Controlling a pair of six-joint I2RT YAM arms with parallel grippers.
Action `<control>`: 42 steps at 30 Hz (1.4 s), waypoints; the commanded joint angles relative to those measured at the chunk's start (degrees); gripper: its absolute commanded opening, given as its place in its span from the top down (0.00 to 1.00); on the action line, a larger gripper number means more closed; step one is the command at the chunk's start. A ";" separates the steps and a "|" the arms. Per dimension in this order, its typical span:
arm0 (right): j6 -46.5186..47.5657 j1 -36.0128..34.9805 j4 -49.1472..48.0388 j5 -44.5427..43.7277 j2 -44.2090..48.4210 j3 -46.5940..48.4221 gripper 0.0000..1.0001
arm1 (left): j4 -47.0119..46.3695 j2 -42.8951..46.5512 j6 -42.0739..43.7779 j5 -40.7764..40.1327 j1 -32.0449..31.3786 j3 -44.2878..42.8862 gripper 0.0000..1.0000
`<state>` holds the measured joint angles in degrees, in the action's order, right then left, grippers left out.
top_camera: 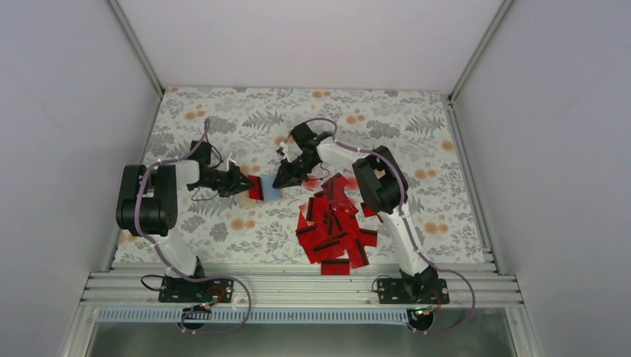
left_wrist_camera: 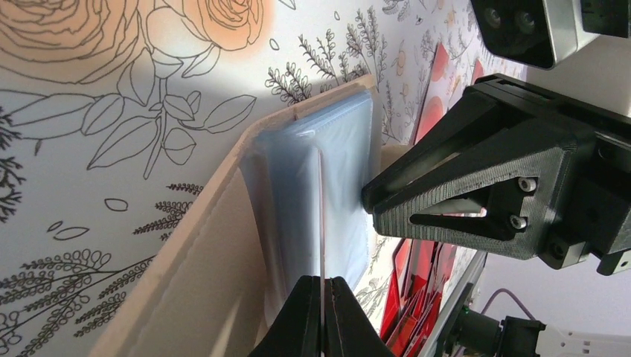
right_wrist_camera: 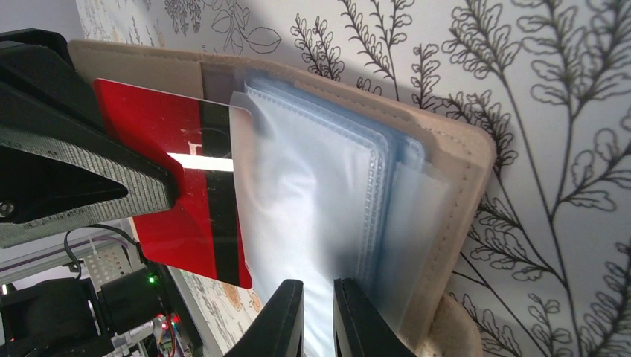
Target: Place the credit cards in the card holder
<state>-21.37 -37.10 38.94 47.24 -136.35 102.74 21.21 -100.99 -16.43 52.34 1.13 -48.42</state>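
The tan card holder (top_camera: 272,191) lies open between the two grippers, its clear sleeves fanned out. My left gripper (top_camera: 244,182) is shut on a red credit card (top_camera: 257,187) with a black stripe. In the right wrist view the card (right_wrist_camera: 167,201) has its stripe end at the edge of a sleeve. In the left wrist view the card (left_wrist_camera: 321,223) shows edge-on between my shut fingers. My right gripper (top_camera: 286,176) pinches clear sleeves of the holder (right_wrist_camera: 454,223) from the other side, its jaws nearly together. A pile of red credit cards (top_camera: 335,227) lies near the right arm.
The floral cloth (top_camera: 223,126) covers the table, walled on three sides. A metal rail (top_camera: 298,286) runs along the near edge by the arm bases. The card pile reaches almost to that edge.
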 commanded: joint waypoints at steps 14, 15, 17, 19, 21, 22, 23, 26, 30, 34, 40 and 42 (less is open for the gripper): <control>2.12 2.31 3.02 -2.49 3.80 -0.61 0.82 | -6.88 -1.66 -4.40 0.12 -2.45 1.93 0.98; 2.61 2.38 3.47 -2.97 4.23 -0.54 0.81 | -7.15 -1.67 -4.60 -0.13 -2.64 1.94 0.98; 3.53 2.62 4.27 -3.76 5.09 -0.79 0.79 | -7.70 -1.77 -5.24 -0.59 -3.08 1.84 0.98; 4.43 2.81 4.69 -4.43 5.71 -1.31 0.79 | -8.27 -1.81 -5.90 -1.01 -3.44 1.72 0.98; 5.42 3.12 5.12 -4.98 6.14 -1.75 0.78 | -8.59 -1.94 -6.42 -1.62 -3.73 1.51 0.98; 5.79 3.18 5.19 -5.32 6.37 -2.09 0.78 | -8.64 -2.07 -6.64 -1.82 -3.80 1.30 0.98; 6.05 3.25 5.18 -5.66 6.44 -2.32 0.79 | -8.72 -2.10 -6.82 -2.07 -3.89 1.11 0.98; 7.07 3.52 5.19 -6.07 6.22 -2.84 0.80 | -8.89 -2.43 -7.19 -2.92 -4.15 0.74 0.98; 7.75 3.94 4.59 -7.05 5.40 -3.56 0.84 | -8.85 -2.86 -7.52 -4.17 -4.35 -0.09 0.98; 8.42 3.99 3.41 -5.28 4.28 -4.77 0.86 | -8.92 -3.13 -8.11 -5.32 -4.54 -0.78 0.98; 8.39 4.00 2.44 -3.00 3.69 -6.09 0.89 | -10.01 -3.80 -9.33 -5.75 -4.89 -1.35 0.98; 8.49 4.07 2.34 -2.49 3.34 -5.94 0.89 | -10.41 -4.43 -9.47 -5.84 -5.33 -1.58 0.98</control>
<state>-13.80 -33.32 42.48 42.65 -132.22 97.27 12.38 -103.79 -25.12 48.95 -3.62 -48.93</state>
